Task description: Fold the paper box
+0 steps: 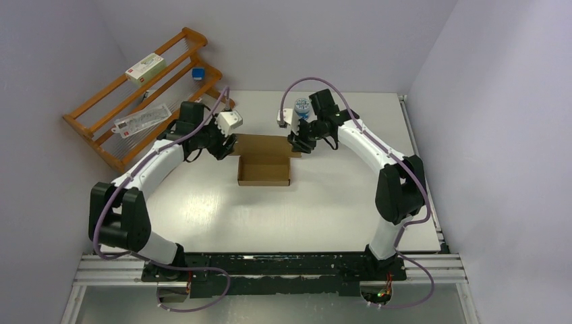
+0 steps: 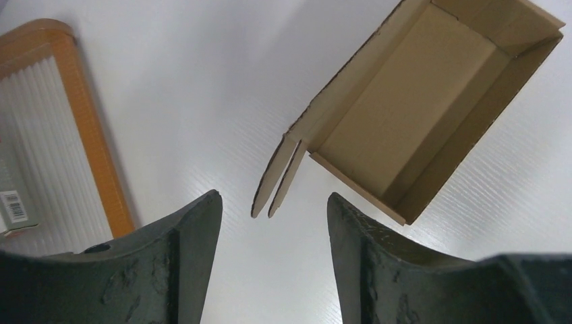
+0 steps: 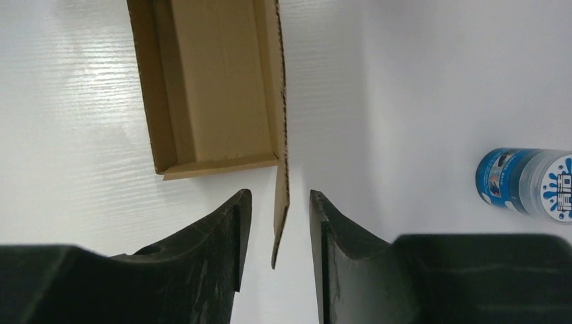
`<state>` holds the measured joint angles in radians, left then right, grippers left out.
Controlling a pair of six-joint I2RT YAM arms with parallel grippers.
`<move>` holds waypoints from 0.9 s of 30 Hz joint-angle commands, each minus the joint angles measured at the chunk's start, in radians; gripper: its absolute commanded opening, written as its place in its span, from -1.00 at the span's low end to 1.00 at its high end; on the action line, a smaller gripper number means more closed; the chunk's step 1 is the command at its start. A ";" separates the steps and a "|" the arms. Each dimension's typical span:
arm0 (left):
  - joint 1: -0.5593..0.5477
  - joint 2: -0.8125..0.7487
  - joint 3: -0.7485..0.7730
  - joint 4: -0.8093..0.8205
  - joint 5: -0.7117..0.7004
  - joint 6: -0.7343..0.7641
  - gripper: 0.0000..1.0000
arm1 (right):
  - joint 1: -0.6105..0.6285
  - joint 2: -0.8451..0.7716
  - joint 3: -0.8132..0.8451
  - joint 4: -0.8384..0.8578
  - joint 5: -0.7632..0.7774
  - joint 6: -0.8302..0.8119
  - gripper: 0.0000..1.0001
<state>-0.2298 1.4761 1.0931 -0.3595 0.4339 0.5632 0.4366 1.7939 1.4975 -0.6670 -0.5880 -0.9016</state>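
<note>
at the middle of the white table (image 1: 324, 209), the paper box (image 1: 264, 172): tray walls folded up, open side up, lid flap upright on the far side. at the flap's left end, the left gripper (image 2: 273, 196), jaws apart, two side tabs just ahead of the gap, untouched. at the right end, the right gripper (image 3: 278, 194), jaws apart around a tab's edge, not clamped. just beyond, a blue-labelled bottle (image 3: 523, 182). far left, a wooden rack (image 1: 135, 101).
</note>
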 commanded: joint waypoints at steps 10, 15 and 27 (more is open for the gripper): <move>-0.002 0.101 0.077 -0.034 0.103 0.084 0.03 | 0.023 0.018 0.014 -0.005 0.031 0.023 -0.35; -0.002 0.113 0.078 -0.038 0.129 0.084 -0.03 | 0.029 0.028 0.013 -0.010 0.040 0.023 -0.42; -0.018 0.099 0.055 -0.021 0.119 0.008 -0.68 | 0.048 0.031 -0.001 0.037 0.065 0.101 -0.86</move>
<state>-0.2359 1.5898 1.1374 -0.3943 0.5232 0.6056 0.4671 1.8149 1.4967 -0.6552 -0.5381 -0.8448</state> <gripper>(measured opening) 0.188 0.108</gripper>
